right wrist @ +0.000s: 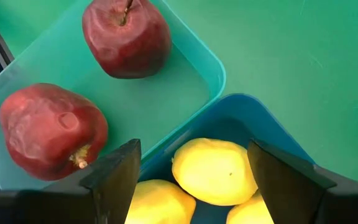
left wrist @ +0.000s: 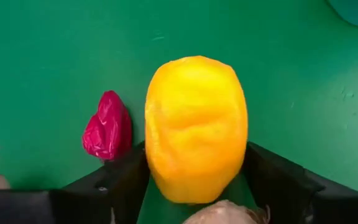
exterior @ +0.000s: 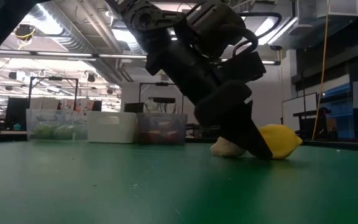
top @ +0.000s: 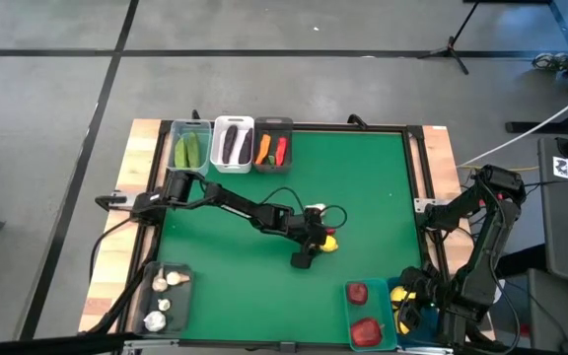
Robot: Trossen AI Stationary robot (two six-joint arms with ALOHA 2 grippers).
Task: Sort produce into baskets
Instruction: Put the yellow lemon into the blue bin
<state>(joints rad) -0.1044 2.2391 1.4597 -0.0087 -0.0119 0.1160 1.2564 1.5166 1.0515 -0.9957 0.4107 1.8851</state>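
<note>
My left gripper is at the table's middle, its fingers on either side of a yellow lemon that lies on the green mat. A white garlic bulb and a red chili lie beside it. My right gripper is open and empty, hovering over the blue bin, which holds yellow lemons. The teal bin beside it holds two red round fruits. My left gripper pinches the lemon between its two fingers, on the two sides of its end nearest the gripper. The fingers slant down toward the table's right. The lemon seems to rest on the mat, its far end sticking out past the fingertips.
At the far edge stand a clear bin with cucumbers, a white bin with eggplants and a dark grey bin with a carrot and a chili. A dark bin with garlic bulbs stands at the near left.
</note>
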